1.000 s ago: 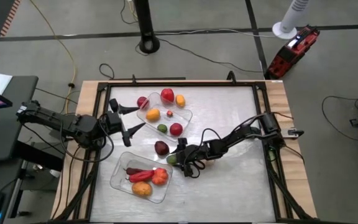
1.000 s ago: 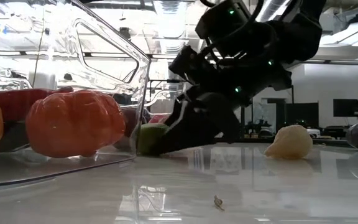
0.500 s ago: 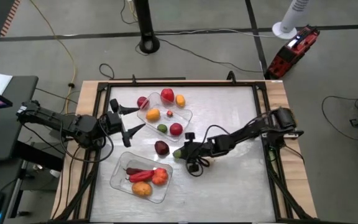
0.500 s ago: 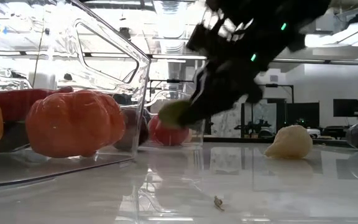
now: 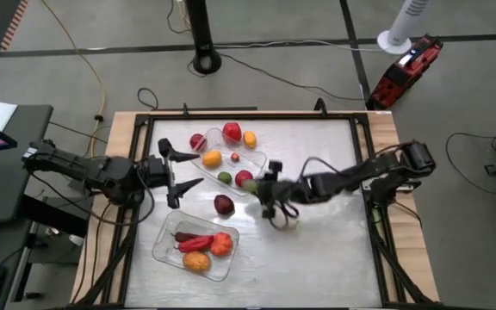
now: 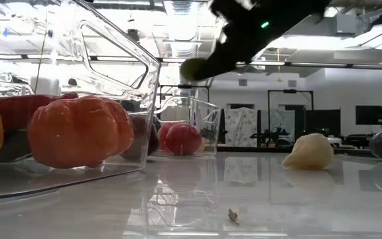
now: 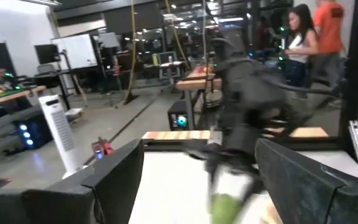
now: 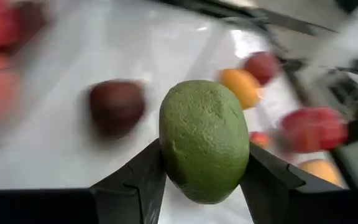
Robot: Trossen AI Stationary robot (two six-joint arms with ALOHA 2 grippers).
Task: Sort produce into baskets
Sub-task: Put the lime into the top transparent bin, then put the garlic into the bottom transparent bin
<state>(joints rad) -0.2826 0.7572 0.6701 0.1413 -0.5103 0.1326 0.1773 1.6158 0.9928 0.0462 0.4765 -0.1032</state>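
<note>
While the left gripper (image 5: 182, 172) waits open beside the far tray (image 5: 257, 161), the right gripper (image 5: 254, 182) grips a green lime (image 8: 204, 138) above the table, just beside that tray's near rim, fingers clamped across the lime's width.

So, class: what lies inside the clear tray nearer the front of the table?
The front tray holds a dark red pepper-like piece, an orange pumpkin-like piece and a yellow-orange fruit. Anything beneath them cannot be seen.
</note>
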